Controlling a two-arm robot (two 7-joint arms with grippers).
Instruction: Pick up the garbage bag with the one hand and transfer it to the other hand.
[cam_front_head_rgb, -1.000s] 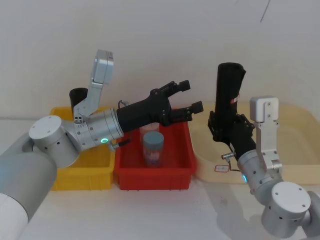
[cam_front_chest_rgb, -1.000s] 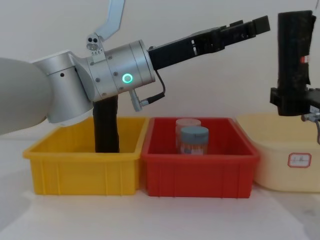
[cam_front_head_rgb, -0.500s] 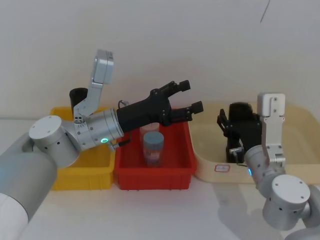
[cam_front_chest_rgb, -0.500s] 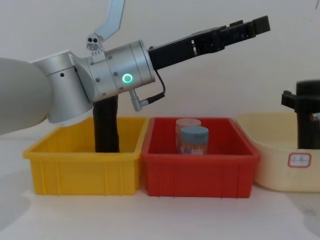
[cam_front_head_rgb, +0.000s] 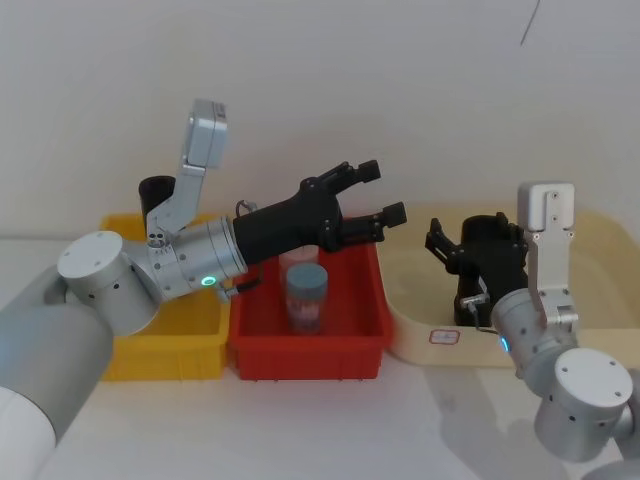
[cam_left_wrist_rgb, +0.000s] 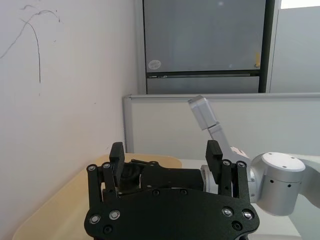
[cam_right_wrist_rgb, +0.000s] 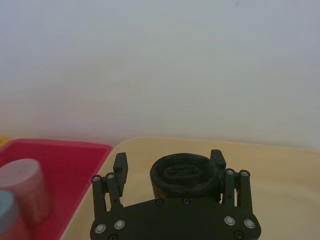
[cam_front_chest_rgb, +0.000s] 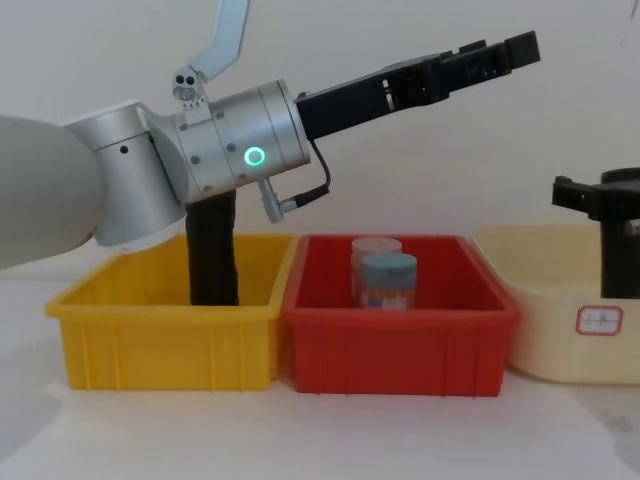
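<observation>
The garbage bag (cam_front_head_rgb: 487, 228), a black roll, stands upright in the beige tub (cam_front_head_rgb: 415, 325); its rolled top (cam_right_wrist_rgb: 186, 175) shows in the right wrist view and its side (cam_front_chest_rgb: 622, 250) in the chest view. My right gripper (cam_front_head_rgb: 478, 240), all black, is down around the roll and open; one finger (cam_right_wrist_rgb: 120, 167) stands clear of it, the other close beside it. My left gripper (cam_front_head_rgb: 382, 192), on the silver wrist with the green ring, hangs open and empty above the red bin (cam_front_head_rgb: 305, 352), pointing toward the right arm (cam_left_wrist_rgb: 280, 182).
Two lidded jars (cam_front_head_rgb: 306, 290) stand in the red bin. A yellow bin (cam_front_head_rgb: 160, 350) on the left holds a plain black roll (cam_front_chest_rgb: 212, 250). The beige tub carries a white label (cam_front_head_rgb: 443, 337). A white wall rises close behind the bins.
My right gripper let the garbage bag slide down from high in the air into the beige tub, then opened its fingers off it. The left arm has not moved.
</observation>
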